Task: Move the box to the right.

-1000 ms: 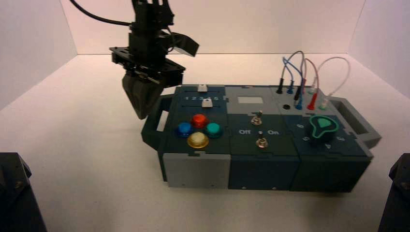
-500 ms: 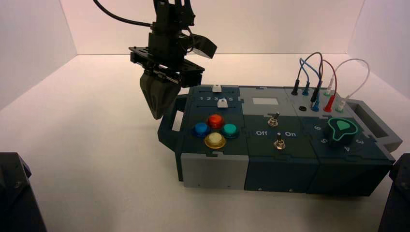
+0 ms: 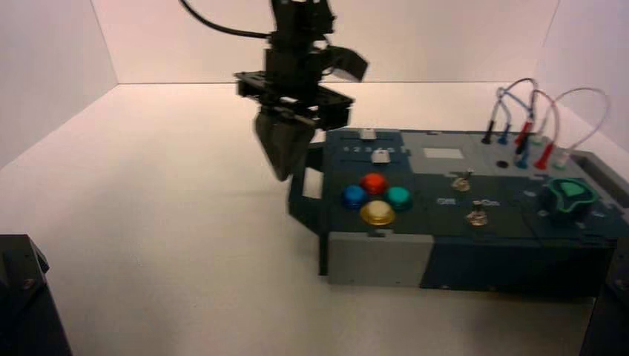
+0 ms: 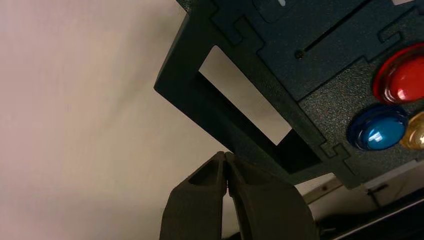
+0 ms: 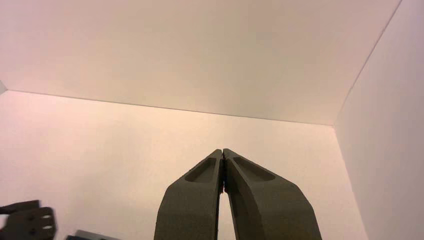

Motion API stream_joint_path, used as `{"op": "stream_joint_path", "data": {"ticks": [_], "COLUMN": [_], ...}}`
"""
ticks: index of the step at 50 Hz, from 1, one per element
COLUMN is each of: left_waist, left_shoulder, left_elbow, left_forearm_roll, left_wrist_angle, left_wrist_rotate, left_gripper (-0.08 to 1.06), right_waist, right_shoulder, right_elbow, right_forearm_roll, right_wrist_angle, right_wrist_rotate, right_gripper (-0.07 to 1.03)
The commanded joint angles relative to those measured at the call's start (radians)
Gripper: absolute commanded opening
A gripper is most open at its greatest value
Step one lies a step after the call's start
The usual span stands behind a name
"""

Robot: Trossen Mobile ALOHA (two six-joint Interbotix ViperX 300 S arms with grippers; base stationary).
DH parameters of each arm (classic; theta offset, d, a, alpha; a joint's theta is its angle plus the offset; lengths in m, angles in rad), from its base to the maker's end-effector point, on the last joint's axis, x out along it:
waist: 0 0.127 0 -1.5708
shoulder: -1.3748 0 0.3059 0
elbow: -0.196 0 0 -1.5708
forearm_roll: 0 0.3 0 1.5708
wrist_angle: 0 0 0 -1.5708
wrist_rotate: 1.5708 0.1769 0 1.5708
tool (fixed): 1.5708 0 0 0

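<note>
The box (image 3: pixel 378 259) could be turned crooked if its left handle (image 3: pixel 299 200) is pushed off-centre by the closed left gripper (image 3: pixel 282 178), beside it. The closed right gripper (image 5: pixel 223 150) is parked near right.

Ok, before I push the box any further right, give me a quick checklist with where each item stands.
1. Left gripper shut for pushing: ok, its fingertips meet.
2. Left gripper at the box's left end: ok, it is beside the left side handle.
3. Firm contact with that handle: cannot tell; the tips overlap its edge in the left wrist view, but depth is unclear.
4. Wires plugged in at the far right of the box: cannot tell for every plug.
5. Right gripper parked off the box: ok, shut and away from it.
</note>
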Motion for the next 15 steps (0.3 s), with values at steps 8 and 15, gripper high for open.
{"op": "stream_joint_path", "data": {"ticks": [8, 15], "left_waist": [-0.028, -0.021], "left_shoulder": [-0.066, -0.094], "left_elbow": [-0.064, -0.063], "left_forearm_roll": [-0.008, 0.003], "left_wrist_angle": [-0.031, -0.031], "left_wrist_rotate": [-0.017, -0.026], "left_gripper": [-0.03, -0.03], "right_waist": [-0.003, -0.003], "right_shoulder": [-0.012, -0.012], "right_elbow": [-0.015, -0.015], "right_forearm_roll": [0.011, 0.017], "right_wrist_angle": [-0.005, -0.006], "right_wrist_rotate": [0.003, 0.003], "right_gripper": [-0.02, -0.02]}}
